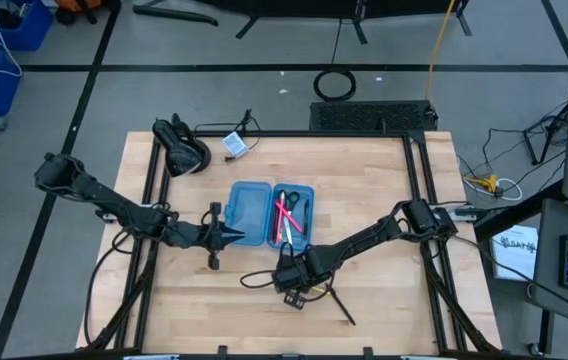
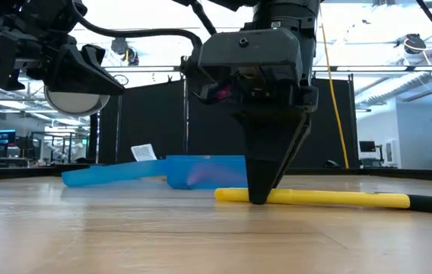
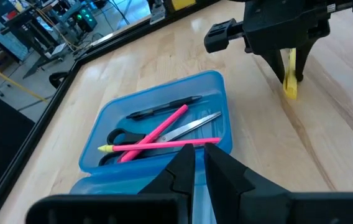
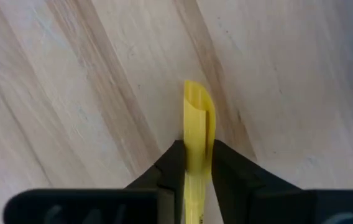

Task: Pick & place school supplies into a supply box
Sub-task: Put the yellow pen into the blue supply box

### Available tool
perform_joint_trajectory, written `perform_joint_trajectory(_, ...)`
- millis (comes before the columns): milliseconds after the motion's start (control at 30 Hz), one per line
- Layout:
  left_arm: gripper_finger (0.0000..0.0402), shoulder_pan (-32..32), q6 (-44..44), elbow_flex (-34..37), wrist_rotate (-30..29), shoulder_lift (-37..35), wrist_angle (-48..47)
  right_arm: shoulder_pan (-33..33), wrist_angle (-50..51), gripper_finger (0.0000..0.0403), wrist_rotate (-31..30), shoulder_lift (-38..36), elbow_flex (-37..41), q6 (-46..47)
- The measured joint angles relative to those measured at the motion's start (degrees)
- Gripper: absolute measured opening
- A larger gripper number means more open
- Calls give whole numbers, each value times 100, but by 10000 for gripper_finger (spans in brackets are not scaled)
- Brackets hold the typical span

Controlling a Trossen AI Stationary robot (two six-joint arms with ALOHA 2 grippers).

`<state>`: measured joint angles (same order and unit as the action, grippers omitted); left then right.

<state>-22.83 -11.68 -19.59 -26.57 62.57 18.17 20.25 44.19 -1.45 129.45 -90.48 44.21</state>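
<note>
The translucent blue supply box (image 1: 269,213) lies open on the wooden table. One half (image 3: 217,87) holds two pink pens (image 3: 158,145), a black pen (image 3: 164,107) and black-handled scissors (image 3: 186,127). A yellow pen (image 2: 315,198) lies flat on the table near the front, on the near side of the box. My right gripper (image 2: 260,196) stands on it, pointing down and shut on it. My left gripper (image 3: 200,163) hovers shut over the box's left half (image 1: 249,212), with nothing between its fingers. My right gripper pinches the yellow pen between its two fingers (image 4: 175,163), a short way in from one end (image 4: 196,99). The fingers come from above, pointing down, and lie across the pen. The pen lies flat along the table (image 2: 353,199).
A black cable (image 1: 257,278) curls in the air beside my right gripper. A thin dark stick (image 1: 342,308) lies toward the front edge. A black round object (image 1: 184,150) and a small card (image 1: 234,143) sit at the far left. Black frame rails (image 1: 149,200) border the table.
</note>
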Motion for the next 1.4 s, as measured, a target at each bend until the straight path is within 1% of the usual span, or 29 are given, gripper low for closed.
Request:
perform_joint_trajectory(167,42,0,4,0,2,0,2,-2,-42,36,-5,0,4,-90)
perform_joint_trajectory(400,42,0,15,0,2,0,2,-51,-206,36,25,-187,48,-99)
perform_joint_trajectory(567,42,0,52,0,4,0,-10,-68,-466,36,-121,-543,46,-9)
perform_joint_trajectory(667,42,0,153,0,5,0,-12,-84,-704,36,-91,-696,56,37)
perform_joint_trajectory(800,42,-2,180,-2,7,0,-42,-123,-944,35,-159,-769,72,140)
perform_joint_trajectory(900,42,-1,249,-2,6,0,-51,-144,-942,35,-183,-777,72,162)
perform_joint_trajectory(1067,42,-2,284,-2,7,0,-122,-111,-1040,32,3,-801,63,201)
perform_joint_trajectory(1100,42,0,286,-2,7,0,-141,-113,-1043,32,7,-855,63,203)
perform_joint_trajectory(1167,42,0,299,-2,7,0,-155,-112,-1135,6,1,-955,62,229)
perform_joint_trajectory(1200,42,-2,299,-2,7,0,-159,-114,-1186,2,-18,-1029,53,241)
perform_joint_trajectory(1400,42,-2,299,-2,7,0,-173,-102,-1181,4,-168,-1492,48,314)
